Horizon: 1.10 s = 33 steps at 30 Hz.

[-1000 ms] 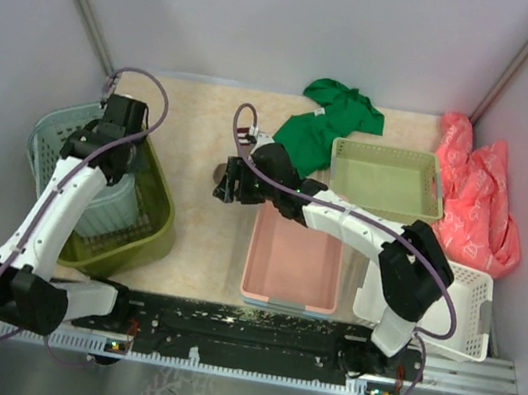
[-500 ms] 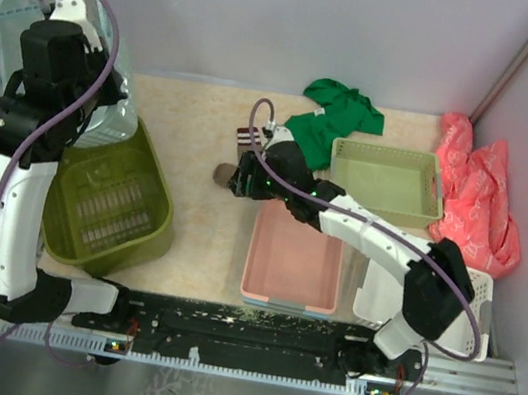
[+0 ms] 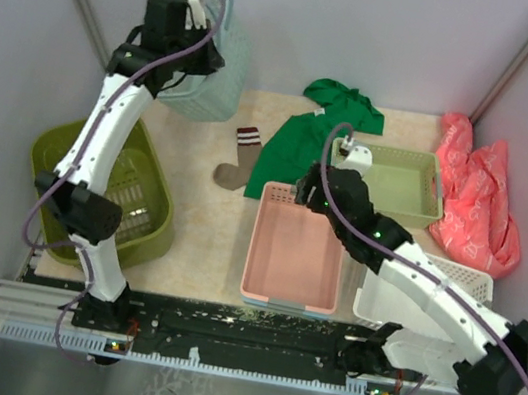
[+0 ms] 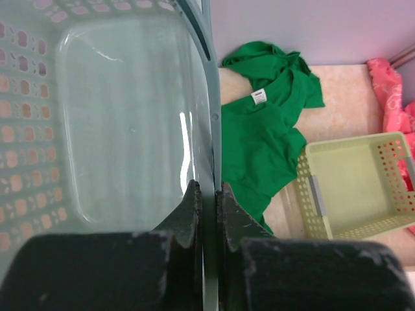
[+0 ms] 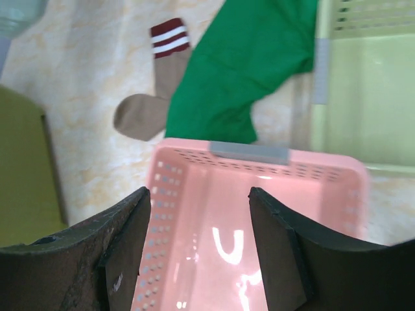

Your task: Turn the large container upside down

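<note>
We see the large container [image 3: 149, 229] upright at the table's left edge, close to the wall, its slotted base bare. Open tabletop [image 3: 206, 239] lies between it and the pink tray [image 3: 293, 263]. Our left gripper [image 4: 207, 192], high by the far wall beyond the container, pinches the rim of the teal basket [image 4: 130, 129]. Our right gripper [image 5: 200, 192] hangs spread and empty over the pink tray, well right of the container. The pink tray and the pale green tray [image 3: 388, 183] hold nothing.

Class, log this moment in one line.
left jaws: shut on teal basket | right jaws: open above pink tray | large container: upright
</note>
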{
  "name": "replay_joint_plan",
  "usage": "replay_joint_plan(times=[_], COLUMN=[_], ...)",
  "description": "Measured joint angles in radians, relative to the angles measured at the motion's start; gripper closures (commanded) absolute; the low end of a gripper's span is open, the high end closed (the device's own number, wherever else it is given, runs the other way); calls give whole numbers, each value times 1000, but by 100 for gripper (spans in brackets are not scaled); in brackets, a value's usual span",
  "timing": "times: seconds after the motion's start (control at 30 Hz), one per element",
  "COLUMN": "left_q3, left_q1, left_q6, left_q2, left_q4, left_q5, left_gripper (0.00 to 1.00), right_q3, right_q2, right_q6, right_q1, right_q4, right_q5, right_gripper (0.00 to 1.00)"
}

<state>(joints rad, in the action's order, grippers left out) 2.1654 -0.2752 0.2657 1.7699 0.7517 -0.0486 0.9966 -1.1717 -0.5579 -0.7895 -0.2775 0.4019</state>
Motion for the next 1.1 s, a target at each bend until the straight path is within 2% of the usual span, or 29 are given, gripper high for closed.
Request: replay_joint_plan(times=[0.13,0.3,0.6,1.03,1.07,1.1], left_q3=[-8,-61,-272,-565,-580,-592], left_q1=[-11,-30,-59,-136,-140,-142], left_q6=[1,-45,-127,-183,-182,-180], left_q2=[128,211,226,175,164,154], left_q4=[-75,-195,-344,-549,-553,-552], left_q5=[11,121,228,248,247,246], left_gripper=[100,100,100,100,99,90], right_q3=[-61,-72,-73,-73,-73,-73], right_q2=[137,205,180,135,135,135], right_q6=[-2,-4,-15,-14,-14,-14], right_q1=[11,14,14,14,14,14], right_q4=[-49,-81,-132,-145,-145,-145], right_q5=[87,145,161,154,154,154], right_gripper=[37,37,36,37,37,36])
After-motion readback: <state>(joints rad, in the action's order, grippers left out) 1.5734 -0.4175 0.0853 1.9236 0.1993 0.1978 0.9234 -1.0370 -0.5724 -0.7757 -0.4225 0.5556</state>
